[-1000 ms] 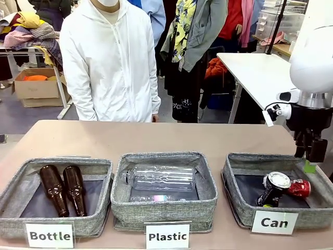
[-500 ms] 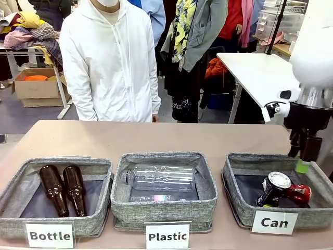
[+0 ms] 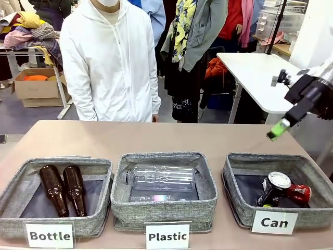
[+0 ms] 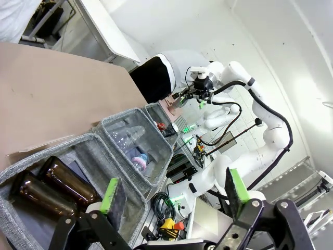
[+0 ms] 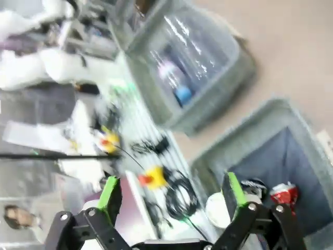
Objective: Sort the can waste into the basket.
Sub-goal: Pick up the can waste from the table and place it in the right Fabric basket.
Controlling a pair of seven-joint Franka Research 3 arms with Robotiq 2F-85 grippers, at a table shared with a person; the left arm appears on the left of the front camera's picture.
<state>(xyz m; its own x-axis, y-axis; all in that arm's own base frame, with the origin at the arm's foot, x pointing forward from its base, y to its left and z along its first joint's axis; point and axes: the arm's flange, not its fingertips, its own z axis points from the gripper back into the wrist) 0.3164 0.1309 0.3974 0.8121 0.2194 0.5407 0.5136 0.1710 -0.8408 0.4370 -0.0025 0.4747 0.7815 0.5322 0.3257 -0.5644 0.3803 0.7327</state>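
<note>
The basket [image 3: 231,174] labelled "Can" stands at the table's front right. Inside it the black can [image 3: 272,189] leans with its silver end up, touching the crushed red can [image 3: 299,192] on its right. My right gripper [image 3: 278,130] hangs tilted well above the basket's far right corner, holding nothing. In the blurred right wrist view it is open [image 5: 171,191], with the basket [image 5: 234,140], the black can's silver end [image 5: 218,204] and the red can [image 5: 283,194] below it. My left gripper [image 4: 174,190] stands open and bare, off to the side of the "Bottle" bin [image 4: 93,151].
The "Bottle" bin [image 3: 15,182] holds two brown glass bottles [image 3: 63,189]. The "Plastic" bin [image 3: 119,185] in the middle holds clear plastic bottles [image 3: 161,178]. A person in a white hoodie [image 3: 112,57] stands at the far side. The far half of the table [image 3: 171,136] is bare.
My right gripper has lifted from just above the Can basket and swung up to the left, tilting. The red can settled slightly; both cans lie in the basket.
</note>
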